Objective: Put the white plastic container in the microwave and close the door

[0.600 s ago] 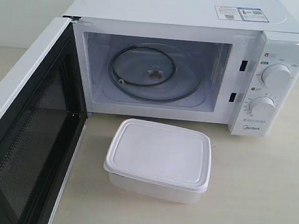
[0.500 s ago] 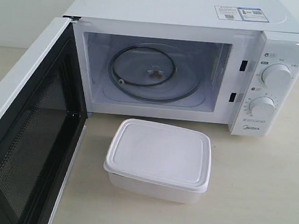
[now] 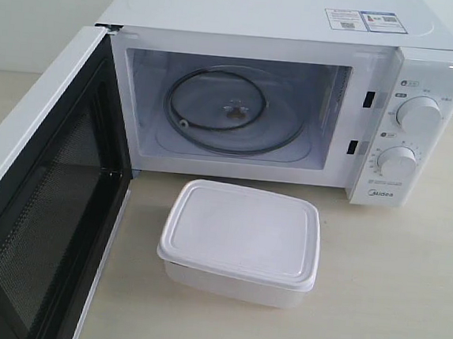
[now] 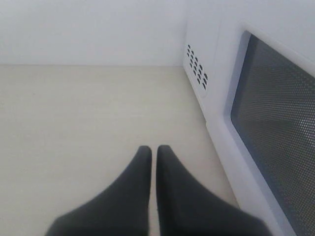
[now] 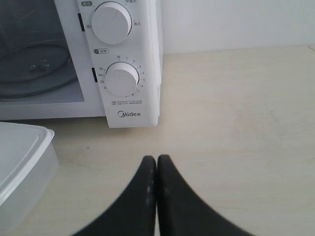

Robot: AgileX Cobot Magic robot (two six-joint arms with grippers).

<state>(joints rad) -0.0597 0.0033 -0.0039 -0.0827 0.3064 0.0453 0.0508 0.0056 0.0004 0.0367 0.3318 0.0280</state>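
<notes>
A white boxy microwave stands at the back edge of a pale, faintly grained worktop, close to a white wall. Its door is swung fully open toward the front left corner. The black perforated mesh of its inner face shows, and its lower end is cut off by the frame. Inside the smooth white cavity lies a round clear glass plate over a dark ring. Two round white knobs sit one above the other on the right panel, and printed stickers lie on the flat top.

The container rests on the worktop just in front of the open cavity, nearer the front edge. It is a rectangular white plastic box with rounded corners and a flat rimmed lid, which is shut.

The left claw has smooth, dark, tapered fingers drawn together to a hairline slit and holds nothing. It is above bare worktop beside the door's outer face. The right claw, of the same shape, is pressed closed and empty above the worktop in front of the knob panel. Only one corner of the container shows in that view.
</notes>
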